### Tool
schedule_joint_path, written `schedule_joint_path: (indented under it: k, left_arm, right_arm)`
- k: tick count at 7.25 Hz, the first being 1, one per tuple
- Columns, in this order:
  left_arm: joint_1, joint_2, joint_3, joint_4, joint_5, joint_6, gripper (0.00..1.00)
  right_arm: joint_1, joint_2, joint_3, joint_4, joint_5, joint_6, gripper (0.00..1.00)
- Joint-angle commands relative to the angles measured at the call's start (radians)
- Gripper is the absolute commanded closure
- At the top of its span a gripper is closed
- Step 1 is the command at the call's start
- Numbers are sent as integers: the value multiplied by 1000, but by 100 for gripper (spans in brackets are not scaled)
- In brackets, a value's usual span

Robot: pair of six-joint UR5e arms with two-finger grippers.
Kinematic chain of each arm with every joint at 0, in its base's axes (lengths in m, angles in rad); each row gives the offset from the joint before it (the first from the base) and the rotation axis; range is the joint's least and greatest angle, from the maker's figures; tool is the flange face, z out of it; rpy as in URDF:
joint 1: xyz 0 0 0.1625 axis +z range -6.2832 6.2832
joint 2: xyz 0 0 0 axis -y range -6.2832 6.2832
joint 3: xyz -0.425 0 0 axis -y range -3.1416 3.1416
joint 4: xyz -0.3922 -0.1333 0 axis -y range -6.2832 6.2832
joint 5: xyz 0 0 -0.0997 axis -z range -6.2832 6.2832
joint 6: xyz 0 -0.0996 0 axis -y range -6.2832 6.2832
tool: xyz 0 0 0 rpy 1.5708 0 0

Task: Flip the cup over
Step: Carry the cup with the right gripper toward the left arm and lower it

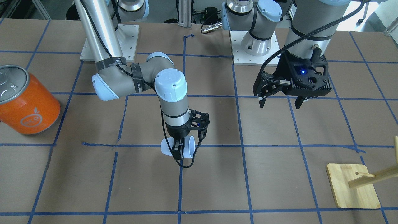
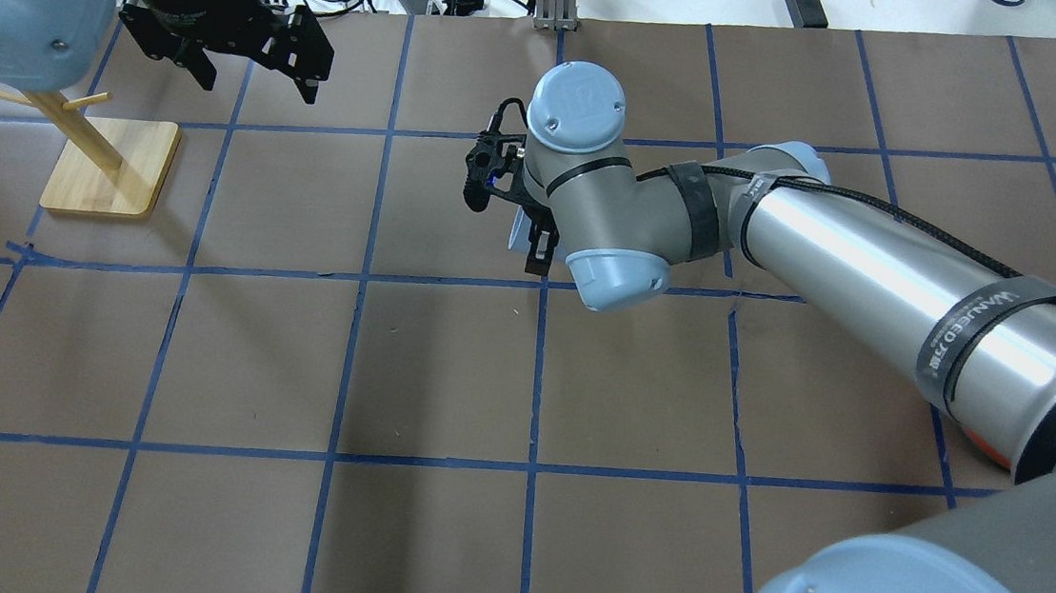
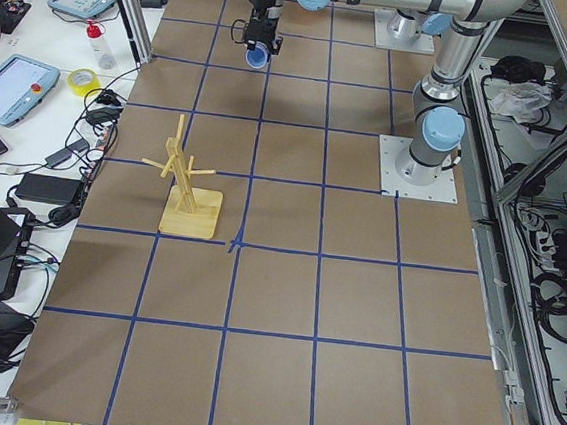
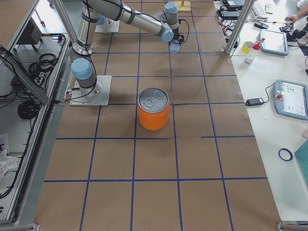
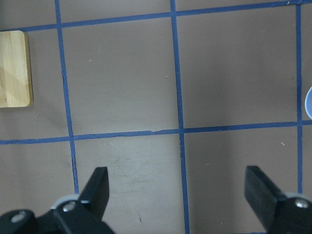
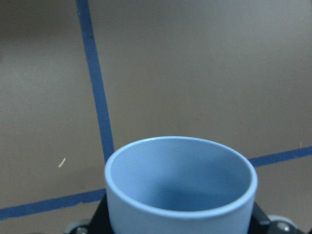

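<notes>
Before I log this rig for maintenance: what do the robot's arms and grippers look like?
The left arm and right arm are silver-grey tubes with pale blue joint caps and black braided cables; black lettered straps bind the right one's. The left gripper and right gripper are black, two-fingered, on skeletal black mounts, each lit blue.

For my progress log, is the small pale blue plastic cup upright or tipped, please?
Tipped: the pale blue plastic cup lies sideways in the right end effector.
</notes>
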Motion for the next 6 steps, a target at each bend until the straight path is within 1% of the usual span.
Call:
schedule_joint_path:
  k: [1,3,4,6]
  left_arm:
    - [0,1,0,0,1,5,0]
    - [0,-1,0,0,1,2,0]
    - [0,-1,0,0,-1,2,0]
    - [0,3,0,0,-1,3,0]
  right_arm:
    - [58,22,-7,-9,-1,-31,100]
    - [73,38,-10,-17,-1,-60,100]
    - [75,44,-10,-50,-1,-96,100]
    - [76,54,-9,-61,-3,-97,100]
